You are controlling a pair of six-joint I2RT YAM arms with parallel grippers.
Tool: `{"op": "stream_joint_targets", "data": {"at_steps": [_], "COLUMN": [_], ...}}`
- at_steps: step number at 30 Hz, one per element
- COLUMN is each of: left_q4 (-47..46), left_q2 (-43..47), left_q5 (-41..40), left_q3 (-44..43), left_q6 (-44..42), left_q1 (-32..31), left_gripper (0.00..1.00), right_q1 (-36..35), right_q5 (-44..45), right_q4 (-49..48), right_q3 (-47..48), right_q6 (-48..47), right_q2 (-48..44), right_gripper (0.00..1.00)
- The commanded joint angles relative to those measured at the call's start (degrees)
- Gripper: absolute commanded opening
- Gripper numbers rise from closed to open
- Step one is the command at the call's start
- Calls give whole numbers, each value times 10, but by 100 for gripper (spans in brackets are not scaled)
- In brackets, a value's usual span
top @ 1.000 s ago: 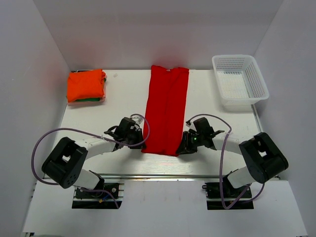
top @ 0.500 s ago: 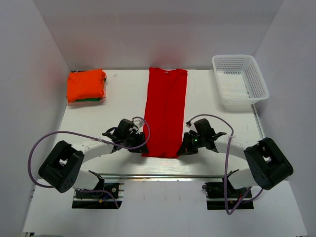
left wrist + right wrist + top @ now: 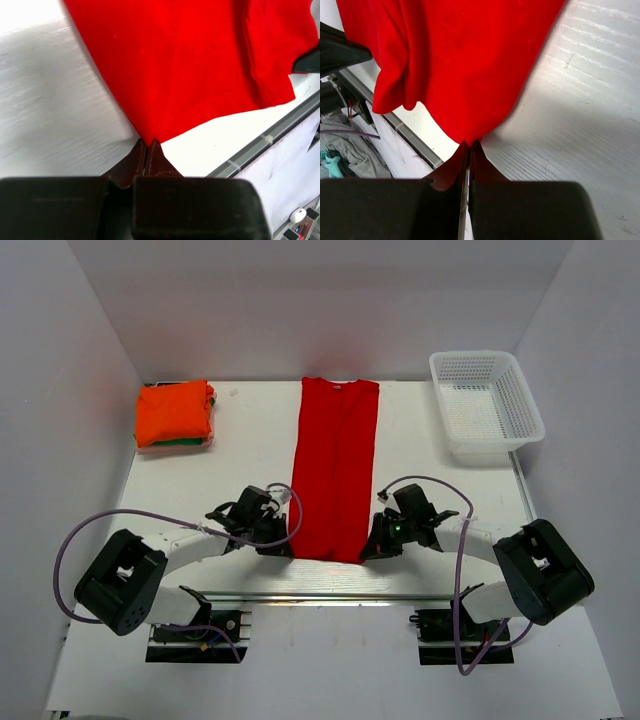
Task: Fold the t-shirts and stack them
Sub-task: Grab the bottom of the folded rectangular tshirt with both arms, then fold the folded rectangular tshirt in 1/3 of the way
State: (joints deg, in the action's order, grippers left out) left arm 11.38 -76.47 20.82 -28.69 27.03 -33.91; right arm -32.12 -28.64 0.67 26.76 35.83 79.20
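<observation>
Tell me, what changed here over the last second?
The left gripper and right gripper slid toward the near edge and pinched shut on the near corners of the red t-shirt, pulling it slightly nearer and straighter. The folded orange and green stack and the white basket stayed put.

Red shirt (image 3: 336, 470) dragged nearer, now lying straight. Left gripper (image 3: 287, 549) and right gripper (image 3: 372, 553) moved toward near edge, both clamped onto hem corners.

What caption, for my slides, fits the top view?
Left gripper and right gripper pinch near corners of the red t-shirt.
</observation>
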Motion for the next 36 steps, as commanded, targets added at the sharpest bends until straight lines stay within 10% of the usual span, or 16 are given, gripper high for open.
{"op": "stream_joint_targets", "data": {"at_steps": [1, 13, 36], "left_q4": [2, 45, 113], "left_q2": [4, 120, -204], "left_q5": [9, 18, -154], "left_q3": [6, -46, -452], "left_q6": [-7, 3, 13], "left_q1": [-5, -5, 70], "left_gripper": [0, 0, 0], "right_q1": [-4, -11, 77], "right_q5": [-8, 41, 208], "right_q4": [-1, 80, 185], "right_q3": [-5, 31, 409], "right_q6": [-4, -25, -96], "right_q2": [-13, -113, 119], "right_gripper": [0, 0, 0]}}
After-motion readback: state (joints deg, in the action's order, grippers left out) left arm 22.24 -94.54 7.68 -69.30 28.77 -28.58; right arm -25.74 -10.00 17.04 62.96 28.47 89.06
